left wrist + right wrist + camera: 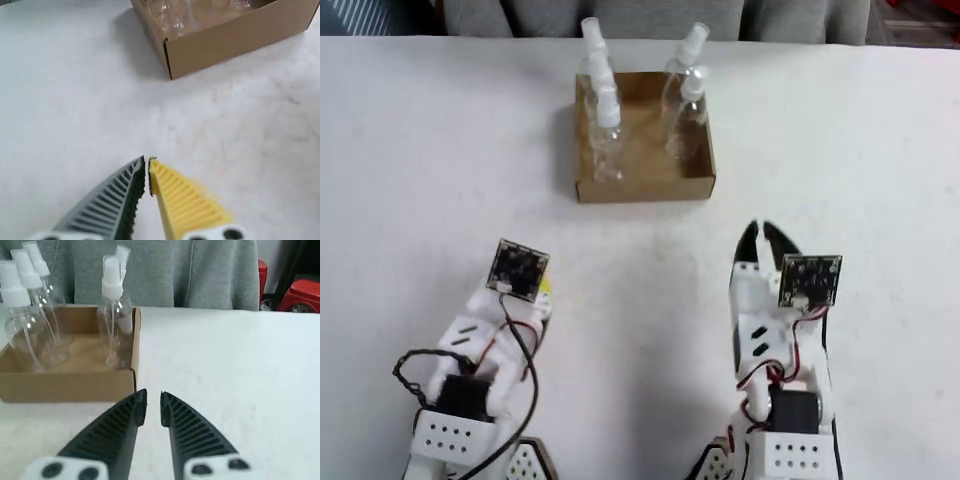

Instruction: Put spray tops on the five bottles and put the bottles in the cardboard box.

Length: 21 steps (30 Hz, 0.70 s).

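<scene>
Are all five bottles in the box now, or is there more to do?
It looks finished. Done: five bottles stand in the cardboard box, each with a white spray top. In hand: nothing. The left gripper is shut and empty, and the right gripper is slightly open and empty, both over the table short of the box. Left: nothing that I can see.

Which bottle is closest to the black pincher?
The front bottle of the pair on the side of the cardboard box nearer the right gripper; others stand farther back or across it.

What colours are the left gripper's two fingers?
Left gripper: one grey, one yellow; best in left wrist view.
</scene>
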### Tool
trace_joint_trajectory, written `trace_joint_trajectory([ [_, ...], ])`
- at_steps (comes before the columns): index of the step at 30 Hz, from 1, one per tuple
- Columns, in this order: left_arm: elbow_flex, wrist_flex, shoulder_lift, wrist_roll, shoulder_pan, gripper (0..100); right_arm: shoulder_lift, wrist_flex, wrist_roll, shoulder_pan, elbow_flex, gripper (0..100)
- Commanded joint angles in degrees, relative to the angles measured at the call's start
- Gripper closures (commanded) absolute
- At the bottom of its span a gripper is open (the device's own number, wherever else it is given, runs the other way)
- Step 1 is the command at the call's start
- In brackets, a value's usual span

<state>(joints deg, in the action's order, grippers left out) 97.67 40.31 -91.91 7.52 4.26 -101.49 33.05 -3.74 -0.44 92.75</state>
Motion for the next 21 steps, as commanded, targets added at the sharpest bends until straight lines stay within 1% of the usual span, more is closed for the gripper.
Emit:
trace_joint_trajectory([
  [1,-0.3,6.6,-0.7,0.4,-1.1,98,2.2,5.0,0.6,0.3,-0.2,98.2],
  [7,-0.3,14.0,-0.8,0.4,-1.1,98,2.1,11.5,0.5,0.2,4.4,98.2],
  [10,-0.3,16.6,-0.8,0.4,-1.0,98,1.5,17.6,0.3,0.3,4.2,98.2],
  [19,-0.3,17.0,-0.9,0.2,-1.1,98,1.5,34.9,0.1,0.3,4.2,98.2],
  [21,-0.3,17.0,-0.9,0.0,-1.1,98,1.5,37.1,0.4,0.6,4.0,98.2],
])
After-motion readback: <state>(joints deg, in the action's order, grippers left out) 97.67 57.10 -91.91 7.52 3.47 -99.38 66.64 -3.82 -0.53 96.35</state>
